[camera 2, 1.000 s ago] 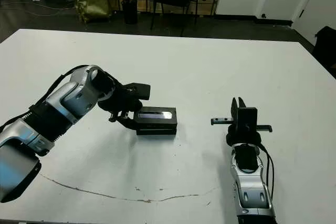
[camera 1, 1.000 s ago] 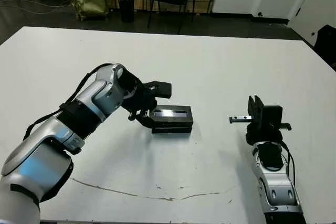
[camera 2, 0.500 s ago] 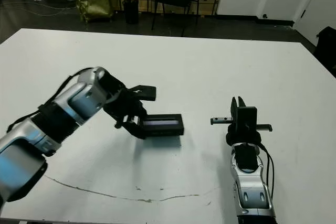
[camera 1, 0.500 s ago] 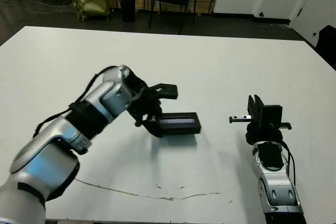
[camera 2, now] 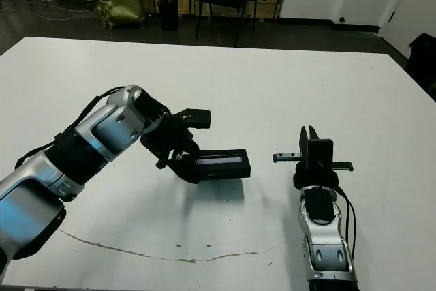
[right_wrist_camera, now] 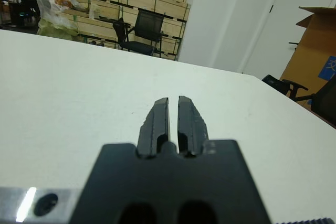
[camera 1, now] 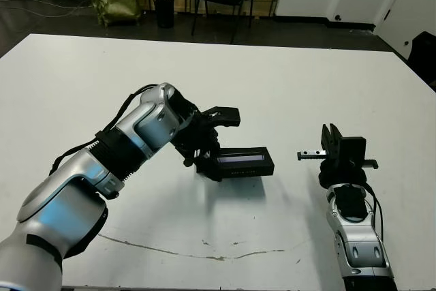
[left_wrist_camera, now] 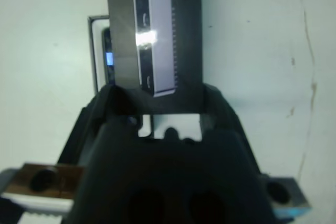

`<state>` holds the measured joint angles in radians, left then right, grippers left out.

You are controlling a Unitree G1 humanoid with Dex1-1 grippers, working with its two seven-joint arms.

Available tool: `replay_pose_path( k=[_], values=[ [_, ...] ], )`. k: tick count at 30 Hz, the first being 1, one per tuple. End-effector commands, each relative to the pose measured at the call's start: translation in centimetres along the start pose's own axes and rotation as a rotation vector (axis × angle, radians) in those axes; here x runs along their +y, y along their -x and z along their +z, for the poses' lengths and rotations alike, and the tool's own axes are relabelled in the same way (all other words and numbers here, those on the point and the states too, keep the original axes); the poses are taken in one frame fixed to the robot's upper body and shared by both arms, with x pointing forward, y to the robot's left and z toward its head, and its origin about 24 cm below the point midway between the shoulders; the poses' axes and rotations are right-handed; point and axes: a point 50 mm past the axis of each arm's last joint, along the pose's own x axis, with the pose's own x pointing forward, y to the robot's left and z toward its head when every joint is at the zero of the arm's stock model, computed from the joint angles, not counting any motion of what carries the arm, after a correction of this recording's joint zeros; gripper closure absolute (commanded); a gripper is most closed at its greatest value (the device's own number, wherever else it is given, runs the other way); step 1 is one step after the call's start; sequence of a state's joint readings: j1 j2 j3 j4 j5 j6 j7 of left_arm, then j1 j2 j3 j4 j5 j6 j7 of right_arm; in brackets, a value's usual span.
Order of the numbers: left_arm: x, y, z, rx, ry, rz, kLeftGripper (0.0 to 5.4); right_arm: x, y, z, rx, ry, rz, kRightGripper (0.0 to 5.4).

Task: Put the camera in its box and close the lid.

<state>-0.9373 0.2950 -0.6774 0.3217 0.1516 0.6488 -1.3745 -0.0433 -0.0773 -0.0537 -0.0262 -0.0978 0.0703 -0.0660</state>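
Fingers: left gripper (camera 1: 216, 142) pinches lid (camera 1: 242, 163); right gripper (right_wrist_camera: 173, 121) pressed together, empty.
Lid: black, pale glossy stripe, lifted off table (camera 1: 286, 86).

Bare white table (camera 1: 286, 93) lies open between the lid (camera 1: 244, 163) and right hand (camera 1: 332, 142).
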Motion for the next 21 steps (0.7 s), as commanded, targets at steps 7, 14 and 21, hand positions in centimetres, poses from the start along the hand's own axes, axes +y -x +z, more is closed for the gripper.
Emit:
replay_pose_path(
  k=[7,14,21],
  values=[
    [0.0,1.3,1.0,-0.005,-0.318,0.189,2.98,-0.1,0.1,-0.9,0.021,0.010,0.000,5.40],
    [0.4,2.4,2.6,-0.001,-0.452,0.205,2.98,0.0,0.2,-0.8,0.015,-0.003,-0.002,5.40],
    [0.4,1.6,1.7,0.037,-0.429,0.135,2.98,-0.2,0.2,-0.9,0.019,0.004,-0.004,5.40]
  ],
)
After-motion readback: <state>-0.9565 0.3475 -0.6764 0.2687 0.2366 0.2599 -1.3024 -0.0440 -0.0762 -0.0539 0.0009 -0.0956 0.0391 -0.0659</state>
